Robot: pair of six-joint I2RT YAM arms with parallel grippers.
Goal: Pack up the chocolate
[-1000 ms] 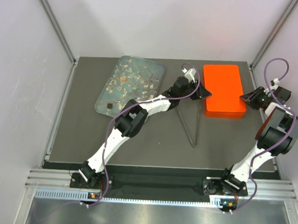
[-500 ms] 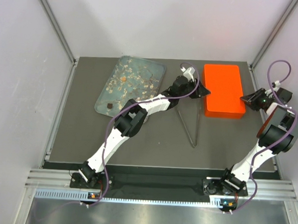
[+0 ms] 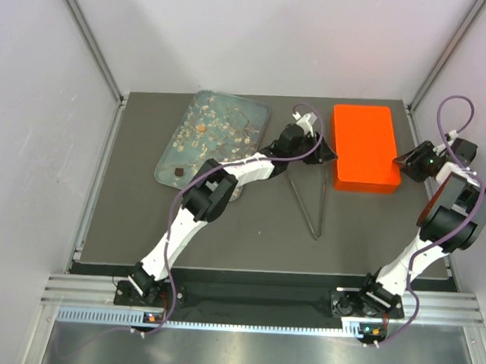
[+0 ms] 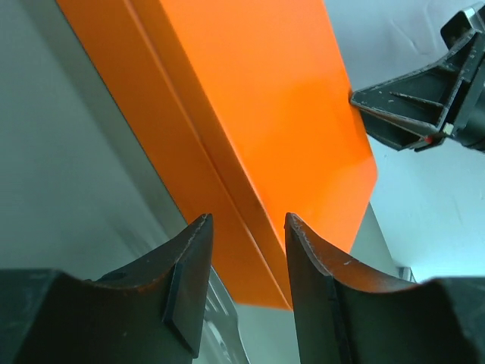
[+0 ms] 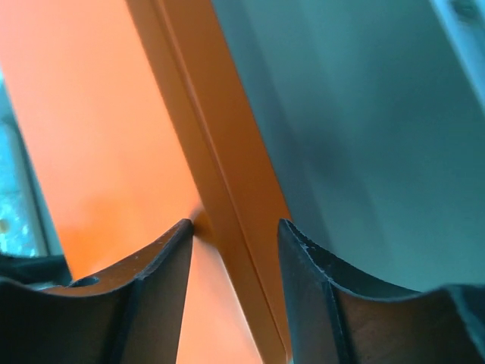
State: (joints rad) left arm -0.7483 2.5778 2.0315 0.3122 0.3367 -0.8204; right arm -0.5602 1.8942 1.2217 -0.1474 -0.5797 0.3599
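Left hand [image 4: 247,227] and right hand [image 5: 233,227] spread, straddling opposite rims of the orange box [image 3: 363,147] — pinching nothing. Uneven closing could skew it.

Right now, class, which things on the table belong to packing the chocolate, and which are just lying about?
Belong to the job: chocolate, its tray, orange box, left claw, right claw.
Lying about: tongs, untouched between the arms.

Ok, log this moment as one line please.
left gripper: open, left edge of orange box | right gripper: open, its right edge | tongs: on table | dark chocolate piece: in tray
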